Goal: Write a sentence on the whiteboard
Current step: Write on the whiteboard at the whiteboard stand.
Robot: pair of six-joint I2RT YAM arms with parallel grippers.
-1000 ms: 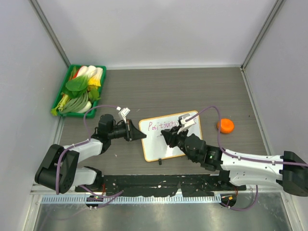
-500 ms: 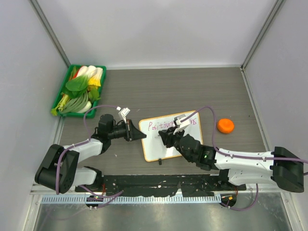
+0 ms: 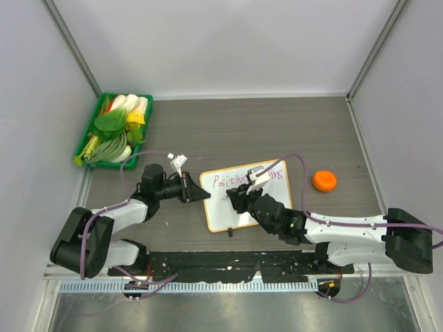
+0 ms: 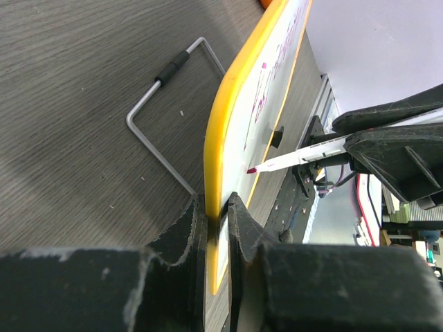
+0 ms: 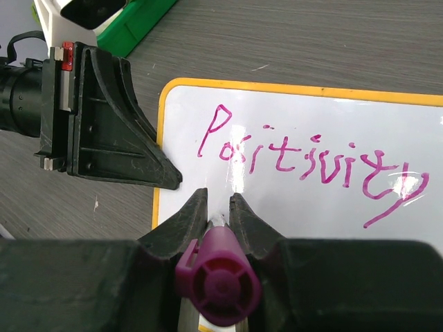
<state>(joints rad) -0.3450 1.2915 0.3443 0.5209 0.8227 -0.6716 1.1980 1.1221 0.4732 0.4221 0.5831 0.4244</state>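
The whiteboard (image 3: pixel 223 211) lies in mid table, white with a thin orange frame. One purple-pink line of the sentence (image 3: pixel 232 180) reads "Positivity" (image 5: pixel 304 155). My left gripper (image 3: pixel 201 194) is shut on the board's left edge, with the frame (image 4: pixel 228 124) pinched between the jaws (image 4: pixel 217 204). My right gripper (image 3: pixel 234 200) is shut on a purple marker (image 5: pixel 218 287) and stands over the board (image 5: pixel 311 214), below the start of the word. In the left wrist view the marker tip (image 4: pixel 252 170) is at the board's face. I cannot tell whether it touches.
A green tray (image 3: pixel 128 95) of vegetables stands at the back left. An orange round object (image 3: pixel 324 180) lies right of the board. A bent wire stand (image 4: pixel 156 111) lies on the table behind the board. Grey walls close in both sides and the back.
My right gripper has moved slightly left with the marker, still below the start of the word. The end of the word now shows. The left gripper and board have not moved.
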